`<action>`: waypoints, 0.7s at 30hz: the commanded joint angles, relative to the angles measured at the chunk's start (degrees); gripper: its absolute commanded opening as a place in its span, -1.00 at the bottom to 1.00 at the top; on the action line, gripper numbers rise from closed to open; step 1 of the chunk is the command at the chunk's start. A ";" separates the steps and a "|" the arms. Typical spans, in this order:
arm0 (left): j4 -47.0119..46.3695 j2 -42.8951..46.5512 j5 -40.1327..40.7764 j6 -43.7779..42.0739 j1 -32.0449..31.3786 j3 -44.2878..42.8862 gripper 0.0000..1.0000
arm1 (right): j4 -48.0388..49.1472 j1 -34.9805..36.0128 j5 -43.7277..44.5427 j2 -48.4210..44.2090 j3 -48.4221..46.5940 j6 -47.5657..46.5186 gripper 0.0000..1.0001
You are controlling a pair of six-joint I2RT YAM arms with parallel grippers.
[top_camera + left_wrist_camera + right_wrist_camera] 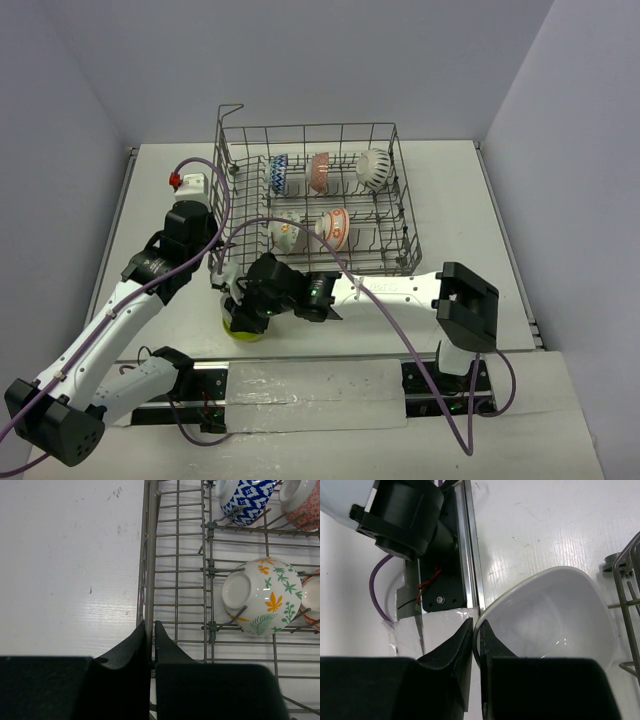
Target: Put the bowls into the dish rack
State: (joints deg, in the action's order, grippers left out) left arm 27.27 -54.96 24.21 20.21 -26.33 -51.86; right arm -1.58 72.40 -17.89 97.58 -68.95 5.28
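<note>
White surface [455, 200], pale walls; grey wire dish rack [404, 200] carrying five patterned ceramic bowls [335, 228].
Left hand [151, 630] clamped on rack's side wire; right hand [476, 630] pinching lime-green round bowl [555, 615] by its rim, on surface beside rack's near-left corner.

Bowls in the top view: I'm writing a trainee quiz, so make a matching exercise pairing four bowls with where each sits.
Bowls:
1 blue-white bowl
2 white bowl with dark marks
3 yellow-floral bowl
4 lime-green bowl

Places:
A on the table, rim in the right gripper
B dish rack, far row, right
C far row, left
D near row, left

Pairs: 1-C, 2-B, 3-D, 4-A.
</note>
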 commanded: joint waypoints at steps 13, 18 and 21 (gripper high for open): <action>-0.11 0.03 2.60 -0.43 1.19 -0.35 -1.00 | 12.56 -14.99 -25.17 -27.26 12.17 13.60 -1.00; 0.07 -0.50 2.60 -0.43 1.19 -0.53 -1.00 | 13.54 -20.36 -23.52 -36.39 14.19 14.59 -1.00; 0.07 -0.32 2.77 -0.43 1.19 -0.44 -1.00 | 10.30 -26.24 -14.16 -40.61 14.37 14.67 -1.00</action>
State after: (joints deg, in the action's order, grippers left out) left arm 27.27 -54.98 24.21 20.21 -26.33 -51.86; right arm 7.38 50.57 -39.18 61.21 -54.68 18.90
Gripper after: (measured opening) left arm 0.115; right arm 0.132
